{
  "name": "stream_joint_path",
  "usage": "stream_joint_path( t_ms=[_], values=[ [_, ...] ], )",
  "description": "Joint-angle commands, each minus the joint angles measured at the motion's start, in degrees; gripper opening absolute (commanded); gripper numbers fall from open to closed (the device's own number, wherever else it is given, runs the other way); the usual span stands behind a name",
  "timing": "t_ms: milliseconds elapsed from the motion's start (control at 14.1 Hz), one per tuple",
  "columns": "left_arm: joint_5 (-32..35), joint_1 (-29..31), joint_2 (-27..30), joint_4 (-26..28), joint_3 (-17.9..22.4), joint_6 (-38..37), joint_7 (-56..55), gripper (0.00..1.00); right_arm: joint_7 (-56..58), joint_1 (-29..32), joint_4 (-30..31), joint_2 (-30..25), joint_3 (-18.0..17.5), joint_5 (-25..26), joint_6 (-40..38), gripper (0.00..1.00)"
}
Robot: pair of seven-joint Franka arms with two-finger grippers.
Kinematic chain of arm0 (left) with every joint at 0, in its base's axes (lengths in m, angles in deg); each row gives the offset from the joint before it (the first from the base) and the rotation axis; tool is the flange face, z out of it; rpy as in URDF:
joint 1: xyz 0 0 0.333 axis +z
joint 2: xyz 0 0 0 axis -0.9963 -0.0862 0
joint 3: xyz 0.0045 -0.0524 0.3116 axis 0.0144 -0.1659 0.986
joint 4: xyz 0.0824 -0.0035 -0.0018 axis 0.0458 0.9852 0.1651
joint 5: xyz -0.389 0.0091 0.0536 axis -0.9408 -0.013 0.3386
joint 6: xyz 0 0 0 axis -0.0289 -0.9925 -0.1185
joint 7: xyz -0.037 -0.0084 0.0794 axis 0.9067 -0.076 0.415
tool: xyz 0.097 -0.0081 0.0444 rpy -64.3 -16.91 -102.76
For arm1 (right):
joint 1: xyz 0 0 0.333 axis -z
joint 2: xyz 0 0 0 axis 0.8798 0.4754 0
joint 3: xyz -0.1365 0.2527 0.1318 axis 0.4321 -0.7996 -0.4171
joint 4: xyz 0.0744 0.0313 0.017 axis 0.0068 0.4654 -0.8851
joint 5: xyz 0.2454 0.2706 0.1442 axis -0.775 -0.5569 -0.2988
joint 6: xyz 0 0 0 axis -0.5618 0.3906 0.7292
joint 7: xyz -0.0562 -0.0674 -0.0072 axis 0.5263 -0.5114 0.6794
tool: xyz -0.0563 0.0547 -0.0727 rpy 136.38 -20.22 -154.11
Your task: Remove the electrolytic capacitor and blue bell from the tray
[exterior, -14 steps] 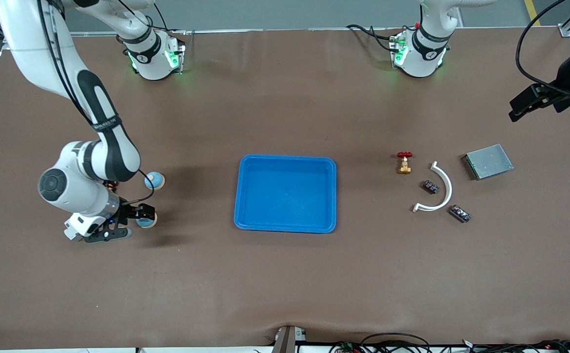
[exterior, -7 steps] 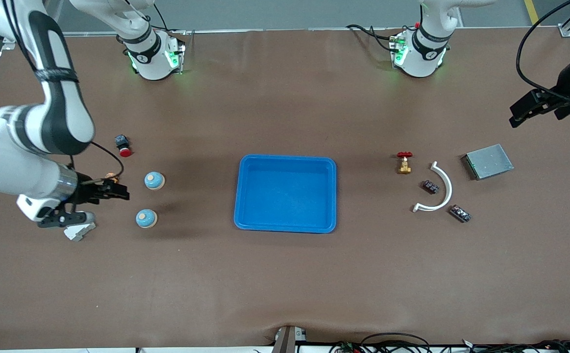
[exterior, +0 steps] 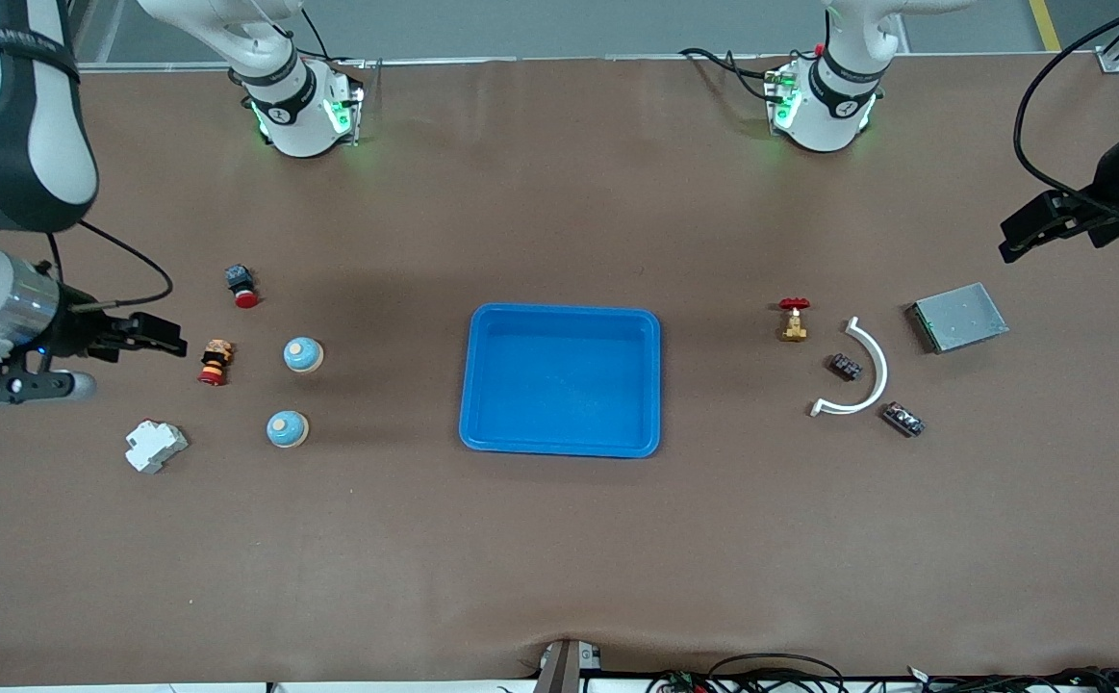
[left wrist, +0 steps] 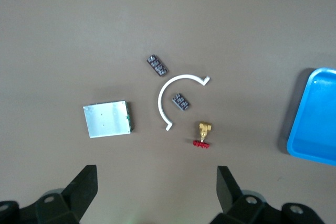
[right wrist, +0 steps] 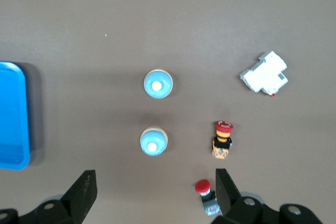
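The two bells sit on the brown table toward my right arm's end: one bell beside the orange-and-red button, the other bell nearer the front camera, with the white block farther out toward the table's end. A second, smaller red button lies farther from the camera than both.

My right gripper hangs in the air over bare table just beside the orange-and-red button, fingers spread wide, holding nothing.

The capacitors are at my left arm's end: one small dark capacitor lies inside the curve of the white arc, the other capacitor just outside it, nearer the camera. A red-handled brass valve stands beside the arc toward the tray, and a grey metal plate lies toward the table's end.

My left gripper is up over the table's end past the metal plate, fingers apart and empty.

The blue tray rests mid-table with nothing in it. The brown cloth covers the whole table; cables trail along its camera-side edge.
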Motion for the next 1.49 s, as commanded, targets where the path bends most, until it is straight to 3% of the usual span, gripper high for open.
stream_joint_path(
  t_ms=[0,355,710,1065,1419],
  values=[
    [-0.18,0.57,1.22,0.56,-0.02,-1.10,2.02,1.00,-2.81,3.18,0.15,-4.00,-3.97,3.18,-2.84,1.00],
    [0.08,1.09,6.83,8.81,0.42,4.25,2.73,1.00,-5.10,4.76,-5.74,-5.42,-6.52,4.16,-10.23,1.00],
    [-0.01,2.15,5.36,5.32,0.42,4.09,6.59,1.00,-5.37,4.50,-9.70,-5.33,-5.65,4.25,-13.84,1.00],
    [-0.10,1.97,5.00,5.22,0.34,4.09,5.63,1.00,-5.45,4.33,-13.21,-4.71,-4.50,4.33,-16.12,1.00],
    [-0.71,2.06,5.79,5.84,0.08,1.01,4.31,1.00,-5.98,4.24,-12.69,-4.89,-4.50,4.25,-17.27,1.00]
  ],
)
